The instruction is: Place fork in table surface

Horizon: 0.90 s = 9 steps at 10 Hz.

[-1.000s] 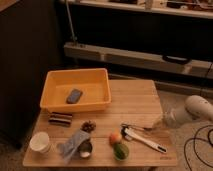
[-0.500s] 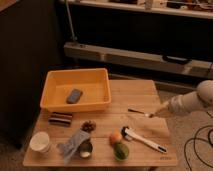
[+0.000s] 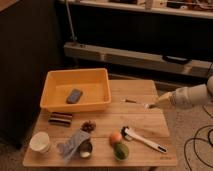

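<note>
Desk (image 3: 135,120): light plank top, rectangular; this is the surface the fork is meant to end up on. Most of the clutter sits along its left side and front edge.

Yellow bin (image 3: 95,77): fills the back-left corner, with a small dark grey object (image 3: 74,96) lying inside it.

Arm: white, reaching in from beyond the right edge of the desk at about mid-depth. A second ago it was lower and nearer the front-right corner; it has since moved well up.

End effector (image 3: 158,104): at the right edge of the desk, high above it, pointing left. It appears clenched on the head end of the fork.

White utensil (image 3: 144,140): long, dark at both ends, lying diagonally near the front-right corner, untouched.

Fork (image 3: 136,102): slim, dark-handled, stretching leftward from the end effector over the right-centre of the desk. A second ago it was near the white utensil toward the front; now it is lifted higher up, well apart from that utensil. It does not touch the planks.

Front-edge items: a white cup (image 3: 40,142) at the front-left corner, a crumpled bag (image 3: 73,144) beside it, an orange fruit (image 3: 115,138) and a green fruit (image 3: 120,150) at front centre.

Meaning for the task: the fork looks lifted over an open patch; judged from this, lowering and letting go remain.
</note>
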Available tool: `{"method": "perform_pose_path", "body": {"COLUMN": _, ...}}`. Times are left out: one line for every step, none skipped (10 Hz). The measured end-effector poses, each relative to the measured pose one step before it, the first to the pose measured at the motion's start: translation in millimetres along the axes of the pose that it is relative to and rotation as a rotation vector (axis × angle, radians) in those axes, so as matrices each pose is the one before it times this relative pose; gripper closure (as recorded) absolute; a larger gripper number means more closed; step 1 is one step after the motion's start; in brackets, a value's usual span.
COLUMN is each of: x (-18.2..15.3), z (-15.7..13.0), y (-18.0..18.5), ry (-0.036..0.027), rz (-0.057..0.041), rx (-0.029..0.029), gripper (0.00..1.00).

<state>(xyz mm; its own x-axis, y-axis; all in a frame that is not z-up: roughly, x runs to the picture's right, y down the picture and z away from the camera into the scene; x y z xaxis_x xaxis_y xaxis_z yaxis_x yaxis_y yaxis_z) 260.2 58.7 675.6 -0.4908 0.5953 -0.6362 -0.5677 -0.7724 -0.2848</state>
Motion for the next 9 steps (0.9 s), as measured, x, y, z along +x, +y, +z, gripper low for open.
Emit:
{"method": "perform_pose_path", "body": {"x": 4.84, "z": -9.05, "y": 19.04, "ry": -0.00232, "rz": -0.03447, "rx": -0.02169, "gripper": 1.0}}
{"method": "perform_pose_path", "body": {"x": 1.46, "z": -2.81, "y": 10.57, "ry": -0.00463, "rz": -0.01941, "rx": -0.00939, "gripper": 1.0}}
{"method": "perform_pose_path", "body": {"x": 0.0, "z": -2.15, "y": 9.5, "ry": -0.00938, "rz": -0.0133, "rx": -0.00945, "gripper": 1.0}}
{"method": "perform_pose_path", "body": {"x": -2.24, "z": -2.45, "y": 0.87, "ry": -0.01967, "rz": 0.00269, "rx": -0.00745, "gripper": 1.0}}
{"method": "perform_pose_path", "body": {"x": -2.06, "z": -0.07, "y": -3.86, "ry": -0.01587, "rz": 0.00571, "rx": 0.00043, "gripper": 1.0}}
{"method": "perform_pose_path", "body": {"x": -1.95, "z": 2.36, "y": -3.77, "ry": -0.01318, "rz": 0.00871, "rx": 0.00307, "gripper": 1.0}}
{"method": "perform_pose_path", "body": {"x": -9.27, "z": 3.77, "y": -7.8, "ry": -0.02395, "rz": 0.01847, "rx": 0.00632, "gripper": 1.0}}
{"method": "perform_pose_path", "body": {"x": -10.16, "z": 3.37, "y": -4.67, "ry": -0.01765, "rz": 0.00817, "rx": 0.00553, "gripper": 1.0}}
{"method": "perform_pose_path", "body": {"x": -11.39, "z": 5.38, "y": -4.56, "ry": -0.01566, "rz": 0.00486, "rx": 0.00505, "gripper": 1.0}}
